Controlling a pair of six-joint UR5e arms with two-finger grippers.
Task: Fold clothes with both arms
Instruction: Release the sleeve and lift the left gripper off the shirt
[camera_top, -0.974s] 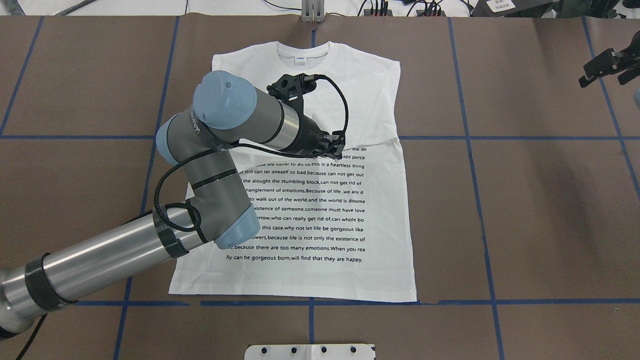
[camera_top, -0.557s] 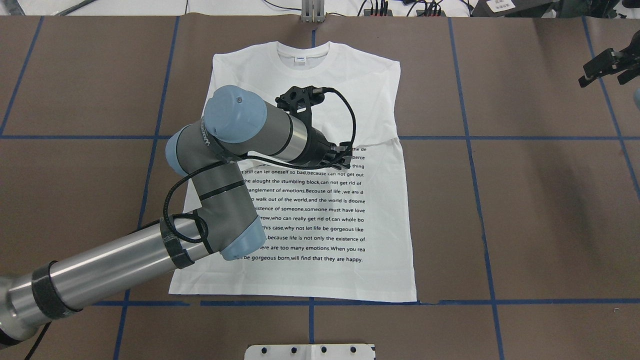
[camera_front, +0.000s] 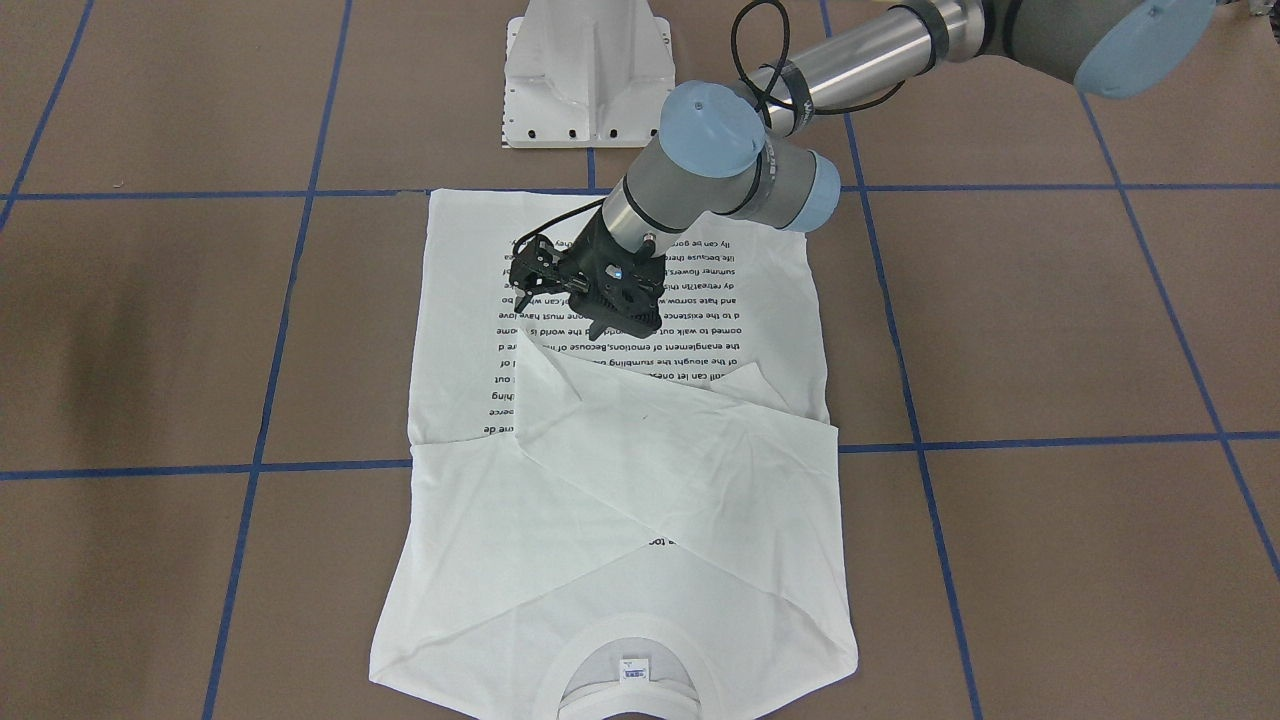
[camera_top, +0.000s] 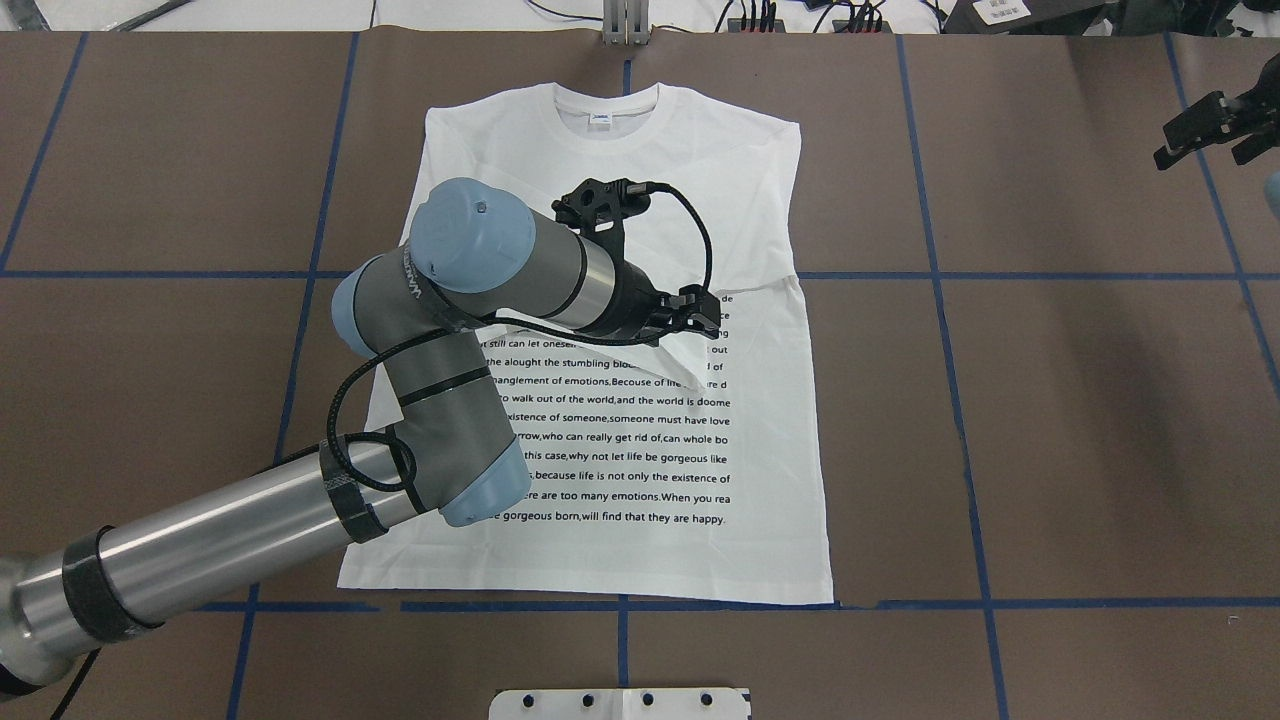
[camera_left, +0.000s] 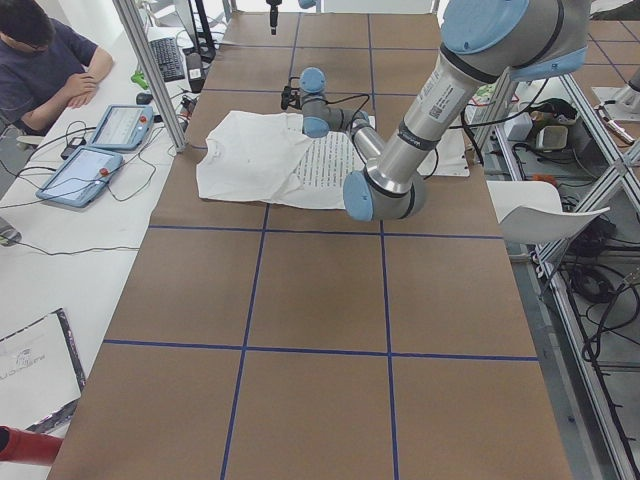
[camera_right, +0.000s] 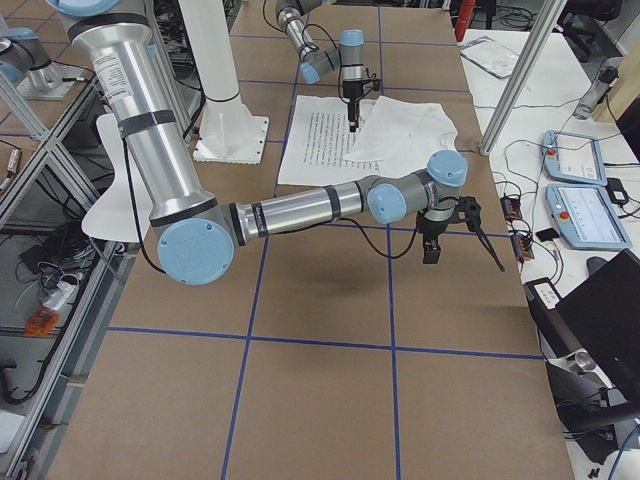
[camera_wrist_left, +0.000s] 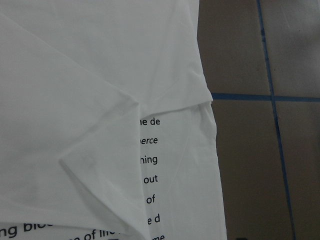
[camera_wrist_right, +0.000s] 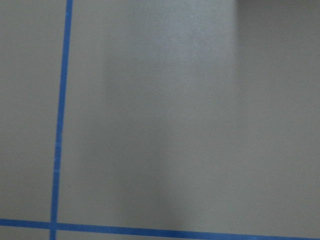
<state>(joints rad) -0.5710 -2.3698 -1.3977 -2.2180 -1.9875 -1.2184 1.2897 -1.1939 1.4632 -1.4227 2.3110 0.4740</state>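
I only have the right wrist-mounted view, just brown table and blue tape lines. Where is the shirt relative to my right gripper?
Observer: The white long-sleeved T-shirt lies flat mid-table, collar away from the robot. It is well to the left of the black two-finger right gripper, which hangs over the brown table.
Operator: What's the left arm doing?
Observer: The left gripper is low over the shirt's block of black text, beside a folded-in sleeve.
Operator: Is my gripper carrying anything?
Observer: No; its jaws stand apart, empty.
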